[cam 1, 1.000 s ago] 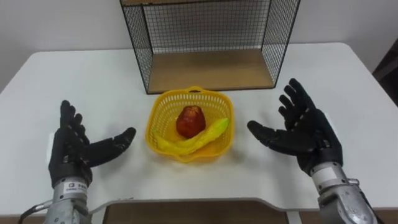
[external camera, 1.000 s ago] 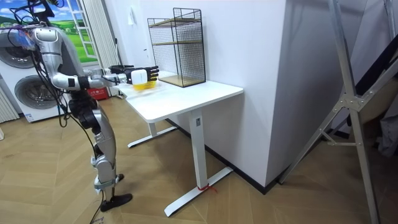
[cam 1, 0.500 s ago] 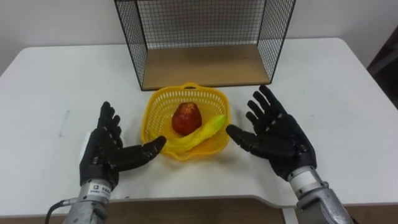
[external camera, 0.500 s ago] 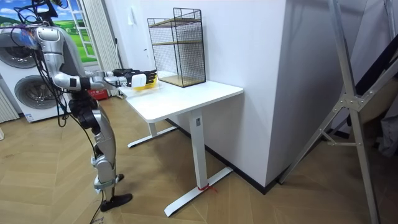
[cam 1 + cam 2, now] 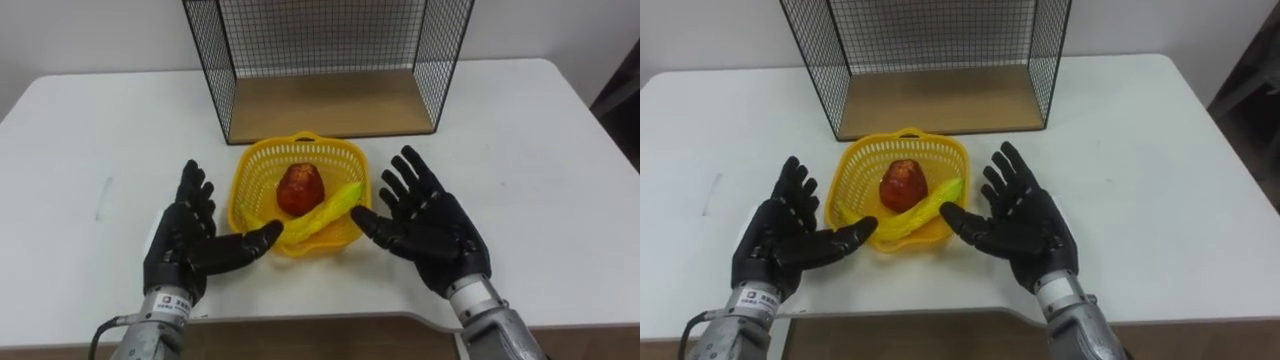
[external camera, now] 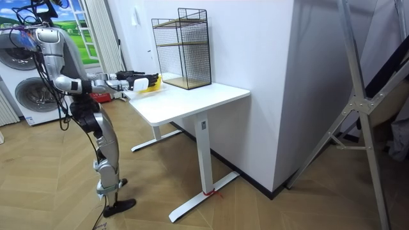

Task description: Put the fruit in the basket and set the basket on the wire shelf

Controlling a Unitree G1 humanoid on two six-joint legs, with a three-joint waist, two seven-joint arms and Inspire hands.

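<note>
Two fruits [image 5: 300, 190] fill yellow basket [image 5: 300, 143] between left hand [image 5: 188, 245] and right hand [image 5: 432, 228], fingers [image 5: 420, 175] spread.

fruit [image 5: 300, 190] in the basket [image 5: 258, 162] between left hand [image 5: 188, 242] and right hand [image 5: 432, 228], wire shelf [image 5: 330, 105] behind.

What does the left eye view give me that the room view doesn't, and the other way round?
Left eye view: what lies in the basket, a red fruit and a banana, and the left hand and right hand open on either side of it, palms inward. I cannot tell whether they touch it.
Room view: the robot standing upright at the table end, the wire shelf with its upper tiers, and washing machines behind.
Both: the white table, the yellow basket in front of the wire shelf, both arms reaching toward it.
</note>
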